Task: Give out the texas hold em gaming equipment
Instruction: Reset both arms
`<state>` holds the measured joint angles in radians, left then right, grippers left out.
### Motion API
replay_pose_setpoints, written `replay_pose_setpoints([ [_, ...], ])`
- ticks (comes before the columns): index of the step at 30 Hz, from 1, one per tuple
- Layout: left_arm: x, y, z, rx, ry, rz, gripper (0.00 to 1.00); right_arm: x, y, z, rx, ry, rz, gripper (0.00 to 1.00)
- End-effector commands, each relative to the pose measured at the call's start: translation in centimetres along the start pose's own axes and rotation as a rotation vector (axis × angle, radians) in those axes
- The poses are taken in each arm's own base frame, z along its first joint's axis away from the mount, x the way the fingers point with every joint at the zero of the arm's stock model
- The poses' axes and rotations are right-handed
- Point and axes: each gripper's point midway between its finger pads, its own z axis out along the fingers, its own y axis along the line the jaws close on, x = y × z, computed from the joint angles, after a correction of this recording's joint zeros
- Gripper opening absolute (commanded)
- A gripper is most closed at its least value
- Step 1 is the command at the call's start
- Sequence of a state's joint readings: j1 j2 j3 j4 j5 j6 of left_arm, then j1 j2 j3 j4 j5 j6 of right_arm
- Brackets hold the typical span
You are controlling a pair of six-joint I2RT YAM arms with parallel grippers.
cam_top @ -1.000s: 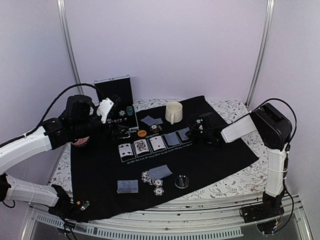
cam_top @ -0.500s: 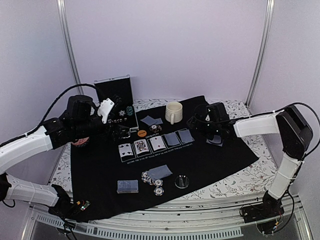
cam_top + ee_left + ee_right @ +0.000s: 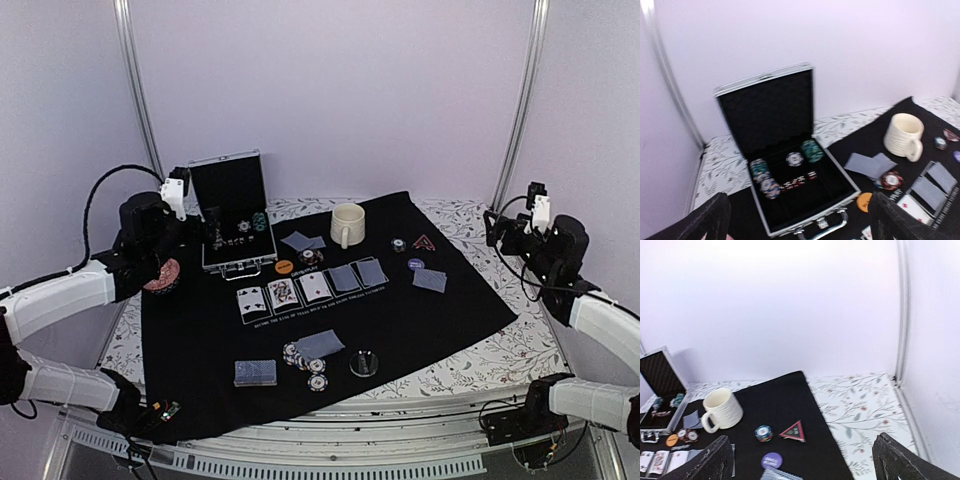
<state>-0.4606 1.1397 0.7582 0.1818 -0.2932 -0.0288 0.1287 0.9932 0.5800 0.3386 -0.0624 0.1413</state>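
On the black mat, a striped poker chip stack, a red-edged triangle and a purple disc lie right of centre, with a grey-backed card beside them. A row of playing cards crosses the middle. An orange disc and a chip lie near the open case, which holds more chips. At the front are a deck, chips and a dark disc. My left gripper hovers open left of the case. My right gripper is open and empty at the table's right edge.
A cream mug stands at the back of the mat, with two grey cards to its left. The case's raised lid stands against the back wall. The floral tablecloth borders the mat. Metal frame posts rise at the back corners.
My right gripper opened, left a card at the right end of the card row, and pulled back to the right edge. My left arm drew back left and up from over the case.
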Motion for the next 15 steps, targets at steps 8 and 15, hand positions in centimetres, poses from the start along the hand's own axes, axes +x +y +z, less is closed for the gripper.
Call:
replay_pose_setpoints([
  [8, 8.0, 12.2, -1.1, -0.477, -0.158, -0.026, 0.98, 5.0, -6.3, -5.8, 0.226, -0.269, -0.163, 0.99],
  [15, 11.0, 14.2, -2.0, -0.423, -0.205, -0.038, 0.98, 7.7, -5.6, -3.5, 0.137, -0.232, -0.218, 0.99],
])
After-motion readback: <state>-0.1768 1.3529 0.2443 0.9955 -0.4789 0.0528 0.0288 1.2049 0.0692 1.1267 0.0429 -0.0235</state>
